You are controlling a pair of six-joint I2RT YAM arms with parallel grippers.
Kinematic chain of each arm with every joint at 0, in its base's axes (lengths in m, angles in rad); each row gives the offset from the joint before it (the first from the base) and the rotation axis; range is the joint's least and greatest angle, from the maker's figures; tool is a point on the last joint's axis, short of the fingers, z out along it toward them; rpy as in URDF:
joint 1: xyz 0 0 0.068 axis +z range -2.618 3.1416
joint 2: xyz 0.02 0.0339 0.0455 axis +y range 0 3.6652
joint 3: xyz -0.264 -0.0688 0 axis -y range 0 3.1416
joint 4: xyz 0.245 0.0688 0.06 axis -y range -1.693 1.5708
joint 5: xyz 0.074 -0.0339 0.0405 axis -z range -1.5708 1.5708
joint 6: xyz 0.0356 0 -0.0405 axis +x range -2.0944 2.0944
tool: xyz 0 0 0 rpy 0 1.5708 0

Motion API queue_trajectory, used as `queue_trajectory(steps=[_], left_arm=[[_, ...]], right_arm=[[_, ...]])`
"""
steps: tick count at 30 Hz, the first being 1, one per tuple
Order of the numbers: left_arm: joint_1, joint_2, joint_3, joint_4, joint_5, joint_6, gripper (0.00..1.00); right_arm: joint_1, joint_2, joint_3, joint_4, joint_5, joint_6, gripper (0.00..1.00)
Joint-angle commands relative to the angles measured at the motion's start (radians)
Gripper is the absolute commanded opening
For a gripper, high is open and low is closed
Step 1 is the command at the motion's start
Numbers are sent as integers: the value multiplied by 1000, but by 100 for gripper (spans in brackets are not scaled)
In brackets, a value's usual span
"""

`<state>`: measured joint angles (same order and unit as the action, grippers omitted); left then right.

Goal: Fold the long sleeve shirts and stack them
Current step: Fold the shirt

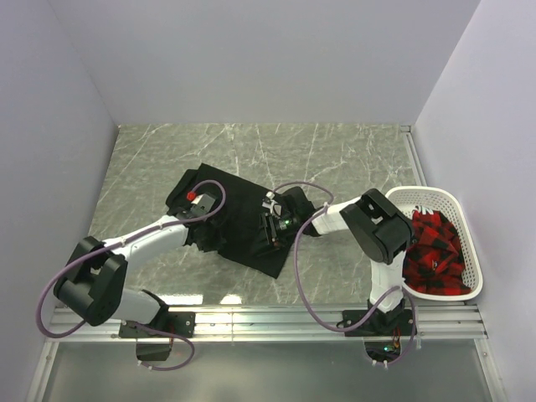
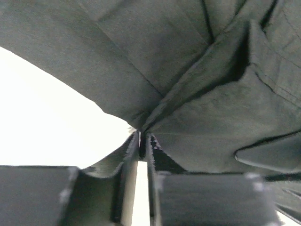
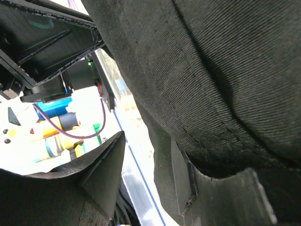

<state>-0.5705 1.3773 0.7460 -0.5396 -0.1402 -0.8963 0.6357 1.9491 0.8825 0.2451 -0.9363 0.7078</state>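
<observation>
A black long sleeve shirt (image 1: 237, 211) lies partly folded in the middle of the table. My left gripper (image 1: 194, 203) sits at the shirt's left edge. In the left wrist view its jaws (image 2: 142, 141) are shut on a pinched fold of the black cloth (image 2: 197, 94). My right gripper (image 1: 270, 224) is at the shirt's right part. In the right wrist view the right gripper (image 3: 146, 160) stands open with a bright gap between its fingers. The black cloth (image 3: 211, 80) drapes over the outer side of its right finger (image 3: 181, 176).
A white basket (image 1: 435, 194) stands at the right edge of the table, holding red and black plaid cloth (image 1: 431, 251). Grey walls close the table in on the left, back and right. A metal rail (image 1: 268, 314) runs along the near edge.
</observation>
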Motion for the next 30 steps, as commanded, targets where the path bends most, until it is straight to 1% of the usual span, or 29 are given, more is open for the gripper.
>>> queue_trajectory(steps=[1, 2, 3, 5, 6, 8, 9, 11, 13, 14, 15, 16, 17, 18, 20, 22, 23, 26, 28, 30], left_arm=[[0, -12, 12, -23, -65, -18, 19], [0, -45, 10, -16, -65, -18, 23], [1, -67, 13, -10, -70, -19, 29], [1, -116, 22, -3, -78, -24, 36], [1, -127, 41, -5, -82, -21, 41], [1, -145, 65, -20, -85, -18, 46], [1, -149, 94, -23, -85, -15, 50], [0, -168, 114, 10, -87, -10, 50], [0, -182, 116, 64, -75, 2, 48], [0, -185, 118, 87, -41, 5, 46], [-2, -181, 122, 140, -20, 7, 40], [-2, -175, 124, 164, 2, 4, 37], [-2, -159, 119, 190, 57, -1, 35], [0, -147, 116, 235, 83, -13, 31], [-2, -104, 107, 277, 131, -21, 26], [-5, -67, 98, 329, 177, -35, 22], [-8, -34, 83, 345, 183, -39, 21], [-8, 38, 40, 391, 202, -69, 15], [-8, 66, 17, 395, 171, -85, 13], [-8, 97, -16, 411, 145, -85, 11]], right_arm=[[-5, -82, -19, -73, 73, -68, 52], [-8, -108, -17, -85, 77, -76, 52], [-11, -134, -16, -87, 77, -83, 52], [-19, -199, -14, -84, 83, -80, 52], [-37, -217, -11, -76, 83, -73, 52], [-54, -260, -8, -44, 83, -50, 52], [-71, -269, -8, -34, 82, -44, 52], [-87, -285, -1, 2, 77, -28, 52], [-103, -271, 12, 22, 79, -18, 52], [-110, -260, 15, 45, 83, -4, 52], [-111, -247, 16, 62, 94, 4, 52], [-113, -218, 16, 77, 103, 13, 52], [-111, -196, 16, 106, 112, 25, 51], [-113, -153, 16, 120, 113, 31, 51], [-114, -106, 9, 178, 117, 67, 49], [-116, -37, -14, 230, 116, 96, 48], [-125, -17, -23, 278, 114, 123, 47], [-155, 37, -62, 339, 128, 160, 44], [-169, 40, -89, 373, 120, 179, 43], [-189, 21, -94, 349, 132, 161, 43]])
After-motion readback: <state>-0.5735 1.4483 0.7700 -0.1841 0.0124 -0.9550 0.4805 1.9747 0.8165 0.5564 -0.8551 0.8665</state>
